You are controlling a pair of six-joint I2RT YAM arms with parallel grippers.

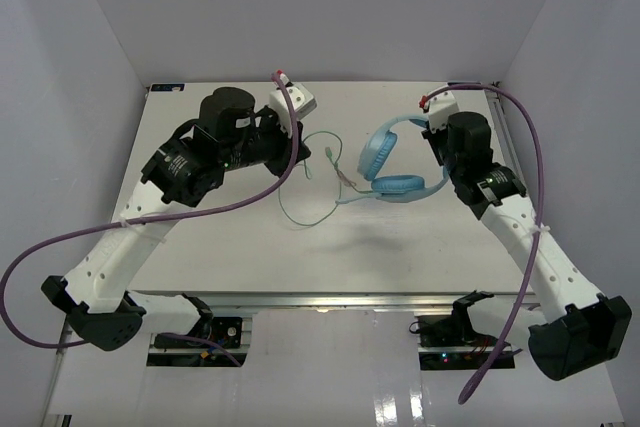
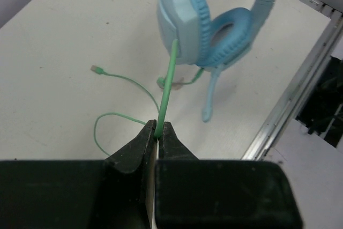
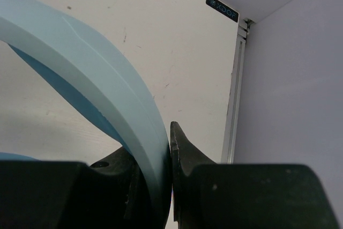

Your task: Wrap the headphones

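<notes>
The light blue headphones (image 1: 385,162) are held up off the table at the right centre. My right gripper (image 1: 432,129) is shut on their headband (image 3: 102,89), which fills the left of the right wrist view. The pale green cable (image 1: 315,182) runs left from an earcup (image 2: 182,22) and loops on the table, ending in a plug (image 2: 96,68). My left gripper (image 2: 158,128) is shut on the cable (image 2: 167,87), a short bit of which sticks out past the fingers. In the top view the left gripper (image 1: 296,135) is at the cable's left part.
A thin light blue microphone boom (image 2: 210,97) hangs down from the headphones. The table's metal edge rail (image 2: 300,84) runs along the right side. Purple arm cables (image 1: 260,192) arc over the table. White walls enclose the back and sides.
</notes>
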